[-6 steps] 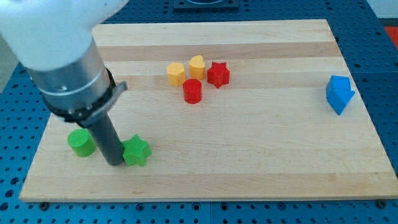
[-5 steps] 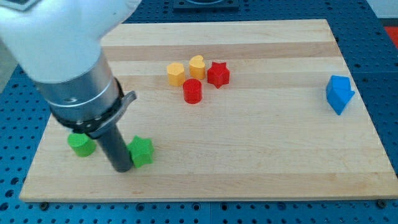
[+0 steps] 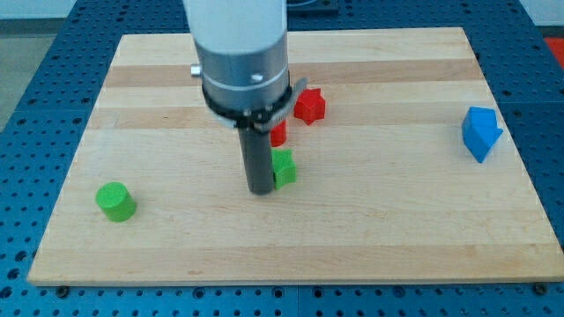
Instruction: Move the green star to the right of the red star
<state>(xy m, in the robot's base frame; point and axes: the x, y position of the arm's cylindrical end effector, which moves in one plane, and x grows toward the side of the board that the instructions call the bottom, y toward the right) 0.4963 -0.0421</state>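
Green star (image 3: 284, 167) sits near the board's middle, only its right half showing, the rest cut off behind my rod. My tip (image 3: 262, 190) is planted right against the star's left side, touching it as far as I can tell. There's no pincer on this rig, just the bare rod, holding nothing. Just above the star a red block (image 3: 278, 134) peeks out, shape hidden by the arm. The red star (image 3: 309, 106) lies further up and right. A green cylinder (image 3: 115, 202) sits well apart at the view's left, a blue block (image 3: 480, 133) far right on the wooden board (image 3: 397, 220).
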